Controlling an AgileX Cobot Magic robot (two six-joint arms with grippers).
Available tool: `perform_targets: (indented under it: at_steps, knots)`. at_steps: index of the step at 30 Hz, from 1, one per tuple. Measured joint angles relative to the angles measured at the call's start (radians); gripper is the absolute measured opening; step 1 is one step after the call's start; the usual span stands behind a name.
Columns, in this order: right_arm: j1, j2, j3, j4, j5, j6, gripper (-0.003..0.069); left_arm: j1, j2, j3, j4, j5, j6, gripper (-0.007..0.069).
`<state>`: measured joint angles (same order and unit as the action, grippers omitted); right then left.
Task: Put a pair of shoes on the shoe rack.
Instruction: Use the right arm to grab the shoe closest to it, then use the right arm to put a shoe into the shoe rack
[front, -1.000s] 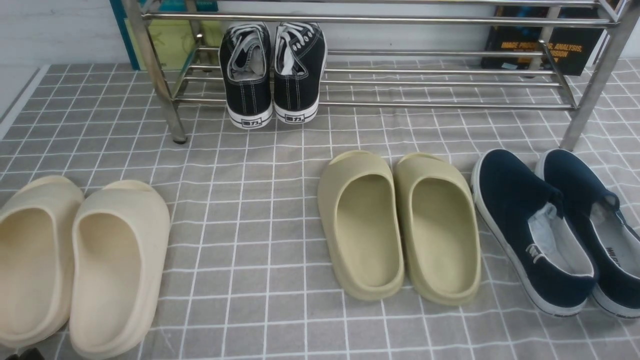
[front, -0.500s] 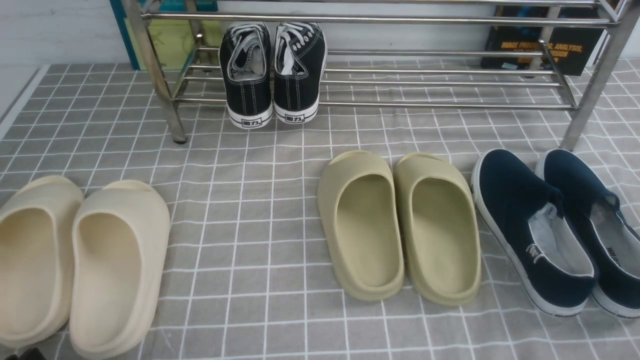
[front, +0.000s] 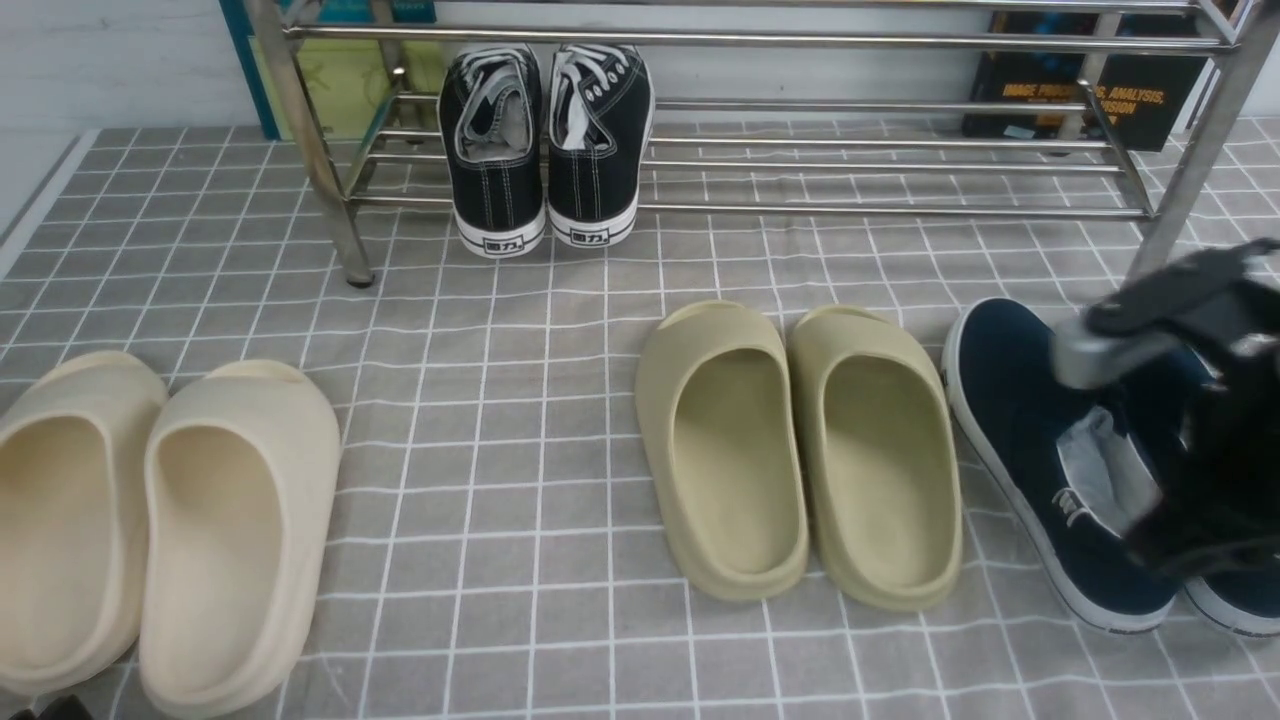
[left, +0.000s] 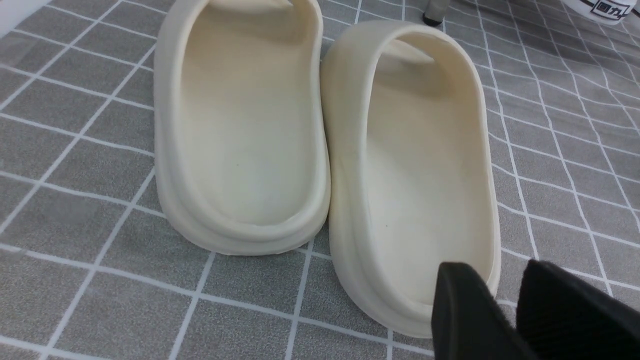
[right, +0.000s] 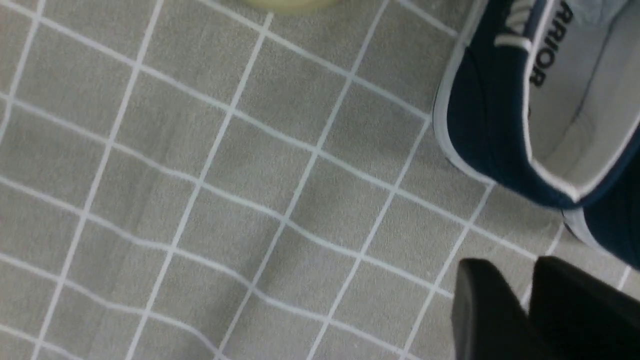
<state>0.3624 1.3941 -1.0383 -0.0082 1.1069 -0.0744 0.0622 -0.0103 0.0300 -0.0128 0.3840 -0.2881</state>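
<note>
Grey cloth (front: 520, 400) with a white grid covers the floor; a white wall and two books stand at the back.

Shoe rack (front: 900, 211): shiny steel tubes, spans the far side. A pair of black lace-up sneakers (front: 545, 150) sits on its lower bars near the left end, heels facing the camera. The rest of the lower shelf is bare bars.

Pair of shoes (front: 1020, 390): navy slip-ons, white soles, grey lining. Both on the cloth at the far right, side by side, toes toward the rack, just before its right front leg. Not on the rack.

Olive slides (front: 800, 450): centre of the cloth, just left of the navy pair. Cream slides (front: 160, 520): near left corner, well apart from the others.

Right arm (front: 1200, 400): blurred in the front view, over the navy pair, hiding most of the right-hand shoe. In the right wrist view the right gripper (right: 520, 270) hangs over bare cloth near a navy heel, not touching it. Jaws parted by a narrow gap, nothing between them.

Left gripper (left: 502, 280): seen only from its wrist camera, above the heel rim of one cream slide. Jaws narrowly apart, empty.
</note>
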Motion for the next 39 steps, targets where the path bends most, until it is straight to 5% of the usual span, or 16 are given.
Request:
perform_targets:
  at_steps: [6,10,14,20,39]
  knots:
    - [0.001,0.134,-0.005,-0.061,-0.108,0.055,0.0443,0.0,0.0,0.0,0.0,0.0,0.0,0.0186]
    - [0.001,0.198,-0.005,-0.081,-0.135,0.06,0.0467,0.0,0.0,0.0,0.0,0.0,0.0,0.0186]
    - [0.001,0.268,-0.005,-0.083,-0.161,0.062,0.0387,0.0,0.0,0.0,0.0,0.0,0.0,0.0188]
    - [0.002,0.307,-0.014,-0.095,-0.171,0.062,0.0062,0.0,0.0,0.0,0.0,0.0,0.0,0.0197]
    - [0.004,0.257,-0.354,0.008,0.043,-0.02,0.0046,0.0,0.0,0.0,0.0,0.0,0.0,0.0206]
